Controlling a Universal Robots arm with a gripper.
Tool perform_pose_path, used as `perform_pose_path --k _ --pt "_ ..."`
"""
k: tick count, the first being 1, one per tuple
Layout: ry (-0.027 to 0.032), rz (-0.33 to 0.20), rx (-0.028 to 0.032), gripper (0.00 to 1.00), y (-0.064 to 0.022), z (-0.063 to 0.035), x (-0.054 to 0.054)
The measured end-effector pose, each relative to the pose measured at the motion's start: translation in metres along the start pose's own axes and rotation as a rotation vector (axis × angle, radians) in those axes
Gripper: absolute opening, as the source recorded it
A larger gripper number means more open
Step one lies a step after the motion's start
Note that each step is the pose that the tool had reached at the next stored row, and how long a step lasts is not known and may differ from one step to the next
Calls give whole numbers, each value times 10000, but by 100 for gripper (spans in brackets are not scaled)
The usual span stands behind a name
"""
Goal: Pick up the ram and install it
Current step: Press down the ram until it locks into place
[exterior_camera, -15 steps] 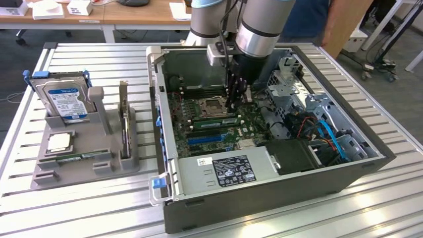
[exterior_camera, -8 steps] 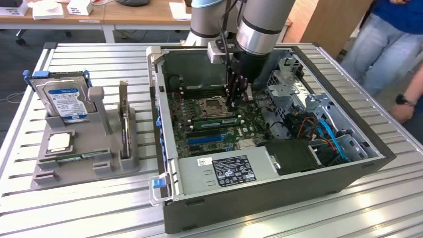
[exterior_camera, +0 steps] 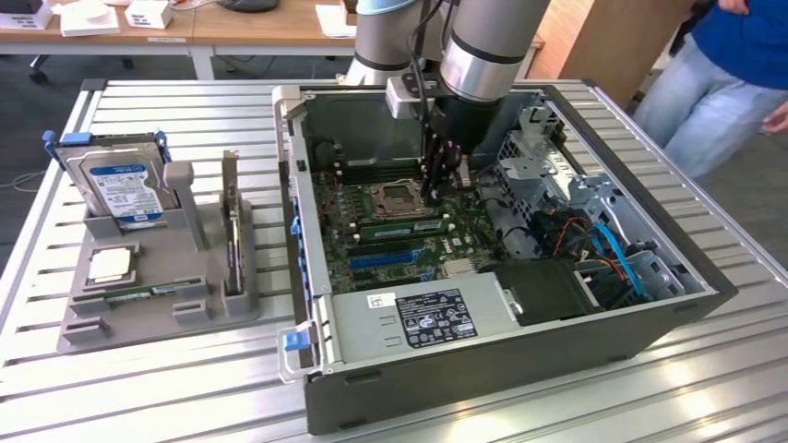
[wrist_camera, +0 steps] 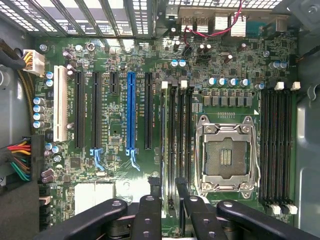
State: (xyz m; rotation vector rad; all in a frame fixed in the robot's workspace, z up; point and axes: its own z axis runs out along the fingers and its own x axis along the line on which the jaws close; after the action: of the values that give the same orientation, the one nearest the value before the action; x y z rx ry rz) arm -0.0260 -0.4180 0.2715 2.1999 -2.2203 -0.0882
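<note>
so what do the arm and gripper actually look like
The arm is built of silver-grey round tubes with darker joint sections, and a black cable runs down alongside it. A small pale box sits at the wrist. The gripper is all black, with slim fingers made of flat link bars joined by round pivot pins.

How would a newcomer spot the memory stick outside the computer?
At the exterior view's left of the open computer case, a grey holder sits on the slatted table. Near its front lies the memory stick: thin, green, flat, unlike the upright blue-labelled hard drive.
</note>
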Motion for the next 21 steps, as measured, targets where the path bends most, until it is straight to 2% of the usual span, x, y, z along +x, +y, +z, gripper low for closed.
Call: perform_pose_path --k 1,2,3,4,5,13,21 --pt "0 0 0 24 0 0 0" --pt "-1 0 0 17 0 0 0" --pt "-1 1 0 17 0 0 0" --pt "-1 0 0 11 0 0 0" --pt "0 1 0 10 0 0 0" --pt "0 1 0 10 -2 0 0" --pt "0 0 1 10 -56 -3 0"
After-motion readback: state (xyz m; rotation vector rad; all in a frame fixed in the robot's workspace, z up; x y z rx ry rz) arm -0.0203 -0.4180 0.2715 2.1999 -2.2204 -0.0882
